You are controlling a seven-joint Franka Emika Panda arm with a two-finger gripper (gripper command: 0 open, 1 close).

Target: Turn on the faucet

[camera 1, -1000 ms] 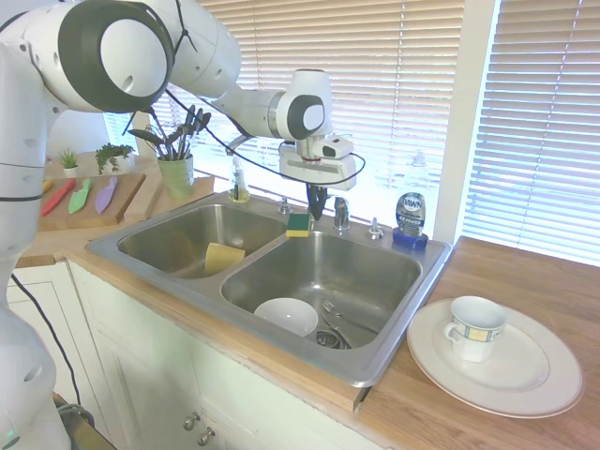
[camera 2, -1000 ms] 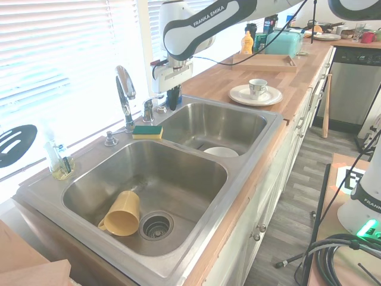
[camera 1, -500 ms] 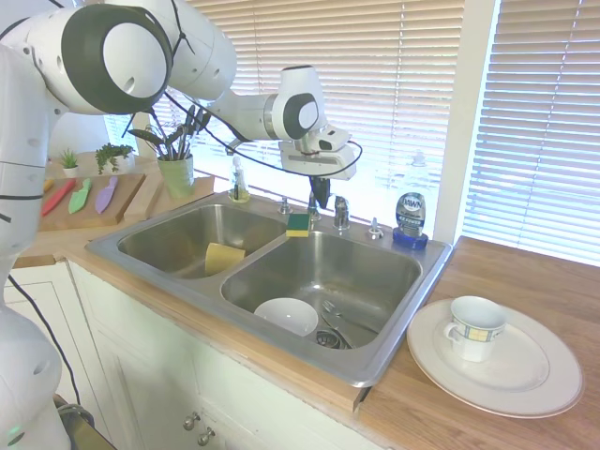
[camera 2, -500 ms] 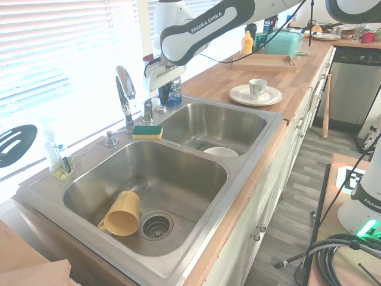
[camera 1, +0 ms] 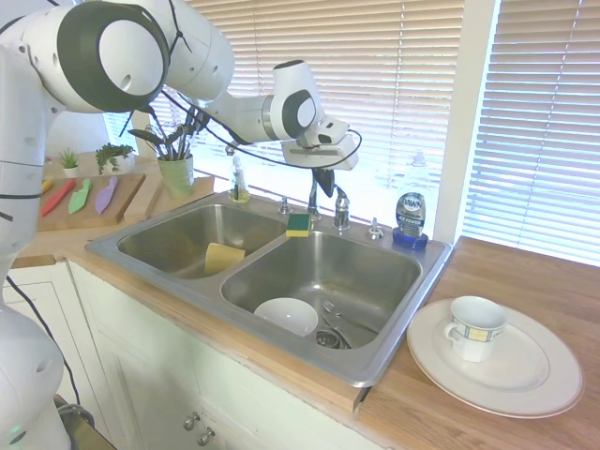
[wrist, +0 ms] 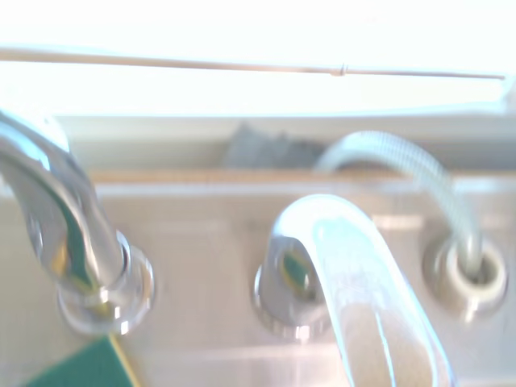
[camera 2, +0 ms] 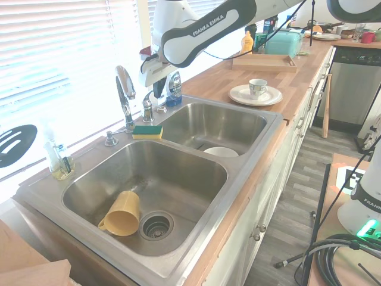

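Gripper [camera 2: 156,90] hangs just above the lever handle [camera 2: 147,107], beside the faucet [camera 2: 124,89]. Jaws are closed. Green-yellow sponge [camera 2: 147,131] lies on sink rim [camera 2: 89,156] nearby

I see a yellow cup [camera 2: 122,215] lying in one sink basin, a white bowl [camera 1: 286,316] in the other, a green-yellow sponge [camera 2: 147,131] on the sink rim, and a mug on a plate [camera 1: 525,380] on the bench.

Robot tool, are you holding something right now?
No. The tool hangs just above the faucet's lever handle, and its tips are shut with nothing between them.
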